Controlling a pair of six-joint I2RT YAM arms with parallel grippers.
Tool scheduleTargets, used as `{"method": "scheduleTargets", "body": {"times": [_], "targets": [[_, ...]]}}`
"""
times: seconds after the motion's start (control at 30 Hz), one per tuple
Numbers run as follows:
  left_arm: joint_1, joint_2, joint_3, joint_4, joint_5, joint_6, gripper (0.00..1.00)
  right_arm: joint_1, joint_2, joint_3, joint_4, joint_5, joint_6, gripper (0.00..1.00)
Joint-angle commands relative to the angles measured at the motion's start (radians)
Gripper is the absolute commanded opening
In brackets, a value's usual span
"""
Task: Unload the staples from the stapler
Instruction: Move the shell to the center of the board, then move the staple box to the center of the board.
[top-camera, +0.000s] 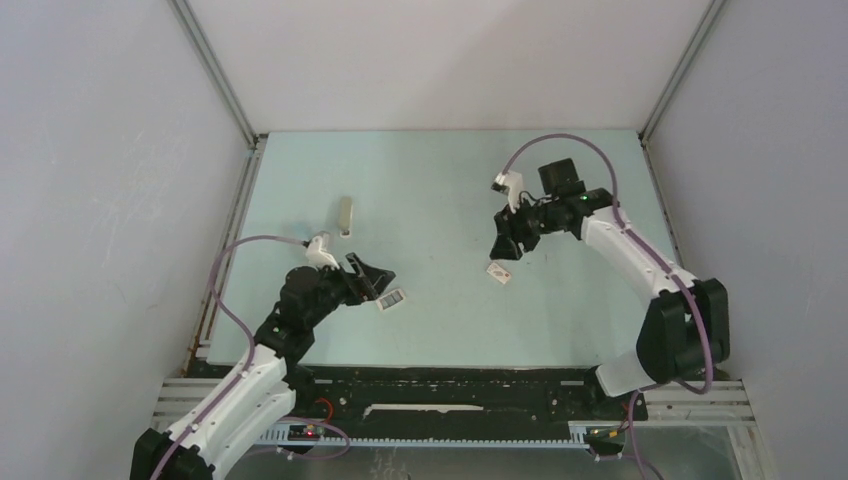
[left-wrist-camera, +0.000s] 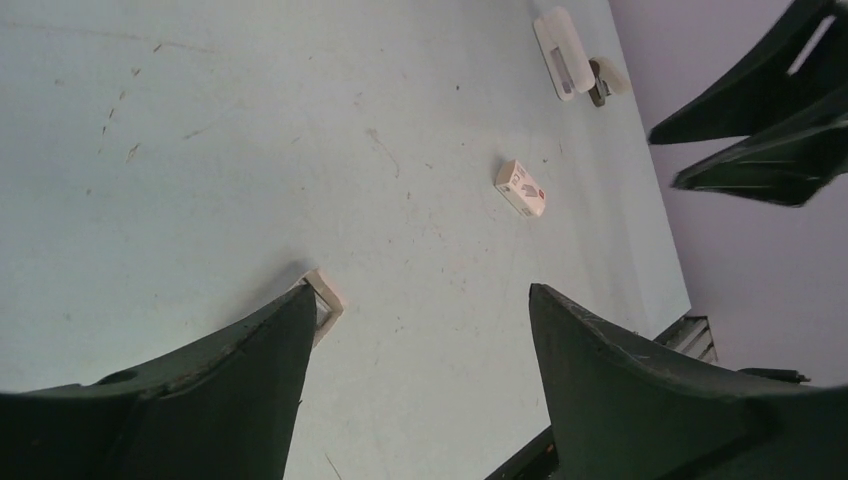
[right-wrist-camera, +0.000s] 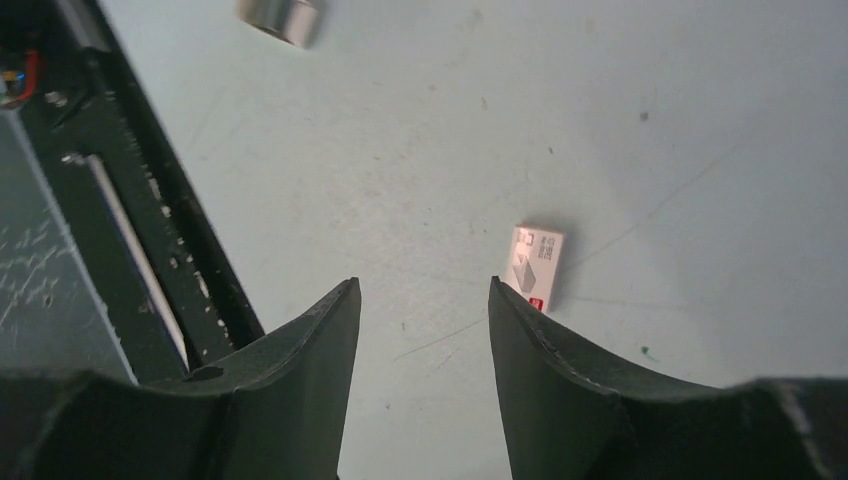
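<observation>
**Robotics laboratory test cell.** A pale-green worktop is boxed in on three sides by plain white panels held in bare aluminium profiles — a purpose-built enclosure. Two white-and-black robot arms, the left arm and the right arm, are bolted to a black mounting rail at the near edge. Lilac cables loop openly along each arm. A small circuit board with lit indicators sits exposed on the slotted frame — marks of a research rig.
</observation>
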Motion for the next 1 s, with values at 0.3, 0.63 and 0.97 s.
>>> {"method": "scheduleTargets", "body": {"times": [0.3, 0.63, 0.97], "targets": [[0.009, -0.070, 0.151, 0.093, -0.095, 0.405, 1.00, -0.066, -0.110, 0.153, -0.332, -0.422, -0.482, 0.61], [-0.014, 0.124, 0.257, -0.127, 0.126, 0.524, 0.99, -0.129, -0.143, 0.075, -0.316, -0.461, -0.503, 0.61], [-0.213, 0.321, 0.380, -0.322, -0.077, 0.698, 0.98, -0.257, -0.168, -0.014, -0.277, -0.533, -0.490, 0.61]]}}
